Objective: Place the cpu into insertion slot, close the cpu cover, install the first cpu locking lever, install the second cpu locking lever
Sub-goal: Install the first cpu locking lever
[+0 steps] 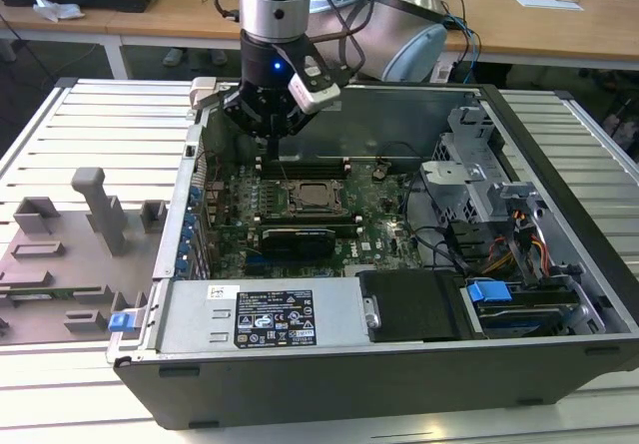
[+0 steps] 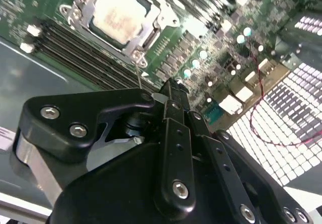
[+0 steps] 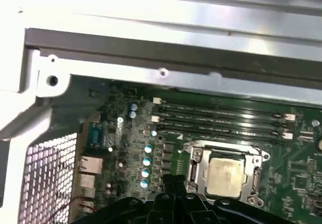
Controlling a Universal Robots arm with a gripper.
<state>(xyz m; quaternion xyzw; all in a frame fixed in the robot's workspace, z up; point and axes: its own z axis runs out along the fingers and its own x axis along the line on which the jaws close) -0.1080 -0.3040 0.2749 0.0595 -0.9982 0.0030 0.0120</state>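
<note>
Looking at the exterior view, you've got the hand (image 1: 272, 147) hanging in the upper middle of the frame, pinched narrow, over the back edge of the green board (image 1: 384, 220). The cpu (image 1: 313, 197) sits in the insertion slot (image 1: 290, 198) near frame centre, with the cpu cover (image 1: 313, 183) lying flat around it. In the second wrist view a thin wire lever (image 2: 138, 75) stands up by the socket corner, close to the hand's tip. Can't tell if they touch.
</note>
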